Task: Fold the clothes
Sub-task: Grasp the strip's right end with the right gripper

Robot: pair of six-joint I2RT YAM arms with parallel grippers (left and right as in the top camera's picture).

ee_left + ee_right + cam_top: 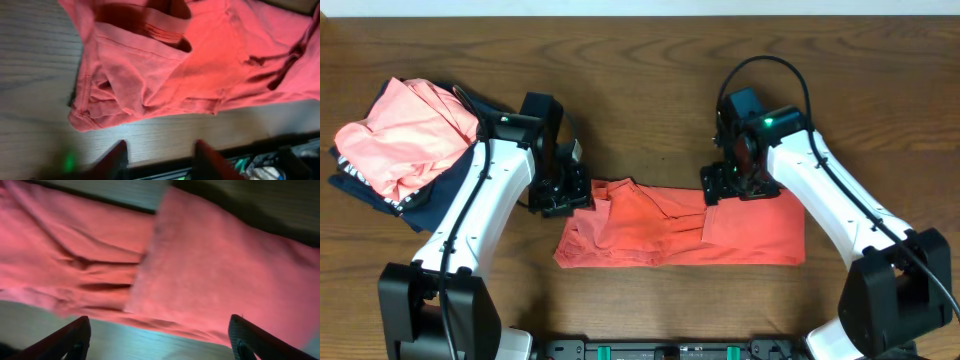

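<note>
The coral-red T-shirt point(680, 228) lies folded into a long band across the table's front middle. Its print is hidden. Its left end is rumpled; a smooth flap covers the right half. My left gripper point(563, 196) hovers at the shirt's upper left end, open and empty; in the left wrist view its fingers point(160, 159) are over bare wood beside the shirt point(190, 60). My right gripper point(732, 183) hovers at the shirt's upper edge, right of middle, open and empty. In the right wrist view its fingers point(160, 337) are spread wide above the shirt point(200, 265).
A pile of folded garments sits at the back left: a paler salmon-pink one point(405, 135) on top of a dark navy one point(440, 200). The wooden table point(640, 90) extends behind the shirt. The robot base rail point(660, 348) runs along the front edge.
</note>
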